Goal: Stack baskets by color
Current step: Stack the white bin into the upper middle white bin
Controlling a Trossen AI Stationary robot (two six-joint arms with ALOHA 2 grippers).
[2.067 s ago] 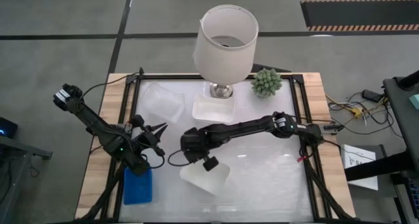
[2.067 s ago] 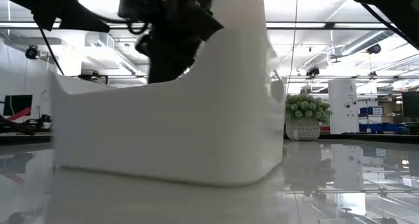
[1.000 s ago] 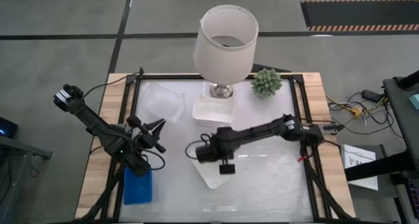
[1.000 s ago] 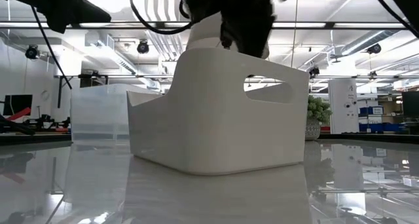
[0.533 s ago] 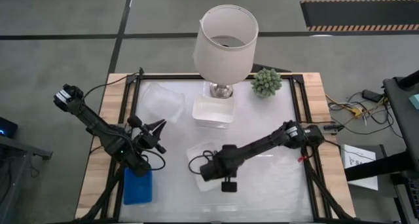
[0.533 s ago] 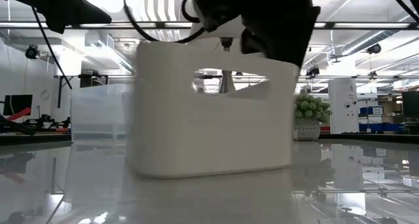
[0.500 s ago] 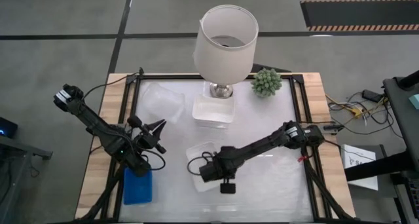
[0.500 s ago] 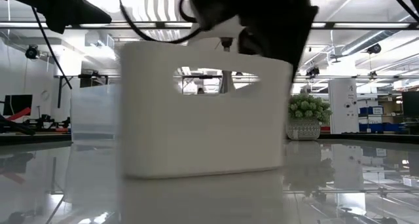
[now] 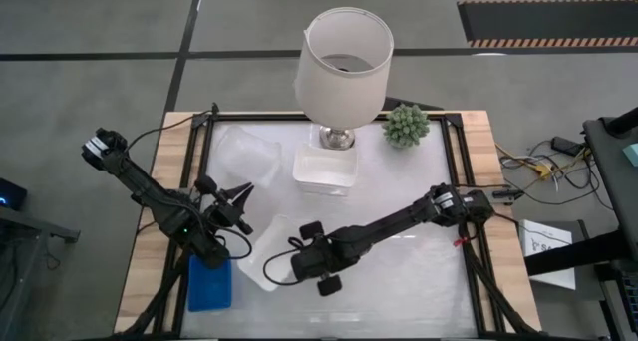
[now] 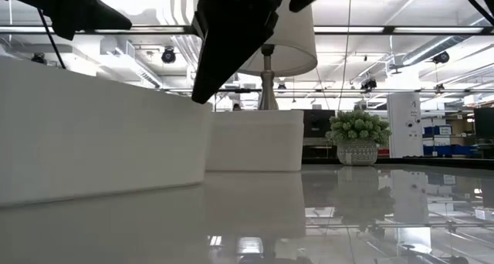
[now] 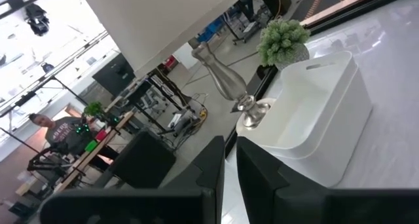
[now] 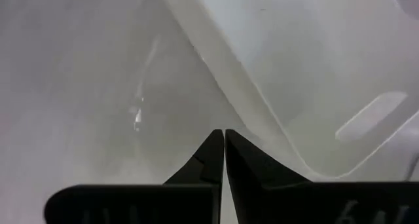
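Right gripper (image 9: 312, 259): low over the near-middle of the surface (image 9: 399, 271), fingers (image 12: 216, 160) pressed together with nothing between them, tips against the rim of a white basket (image 9: 267, 253).
White basket, near: tilted askew on the surface, just right of the blue one; fills the left of the low view.
White basket, far (image 9: 324, 170): upright at the foot of the lamp (image 9: 344, 67), well apart from the near one.
Blue basket (image 9: 209, 283): flat at the near-left corner, below the left arm.
Left gripper (image 9: 242, 193): hangs above the left side of the surface, fingers (image 11: 213, 168) nearly together, holding nothing.
Clear container (image 9: 246, 154): far-left, beside the lamp.
Potted plant (image 9: 406, 125): far edge, right of the lamp.
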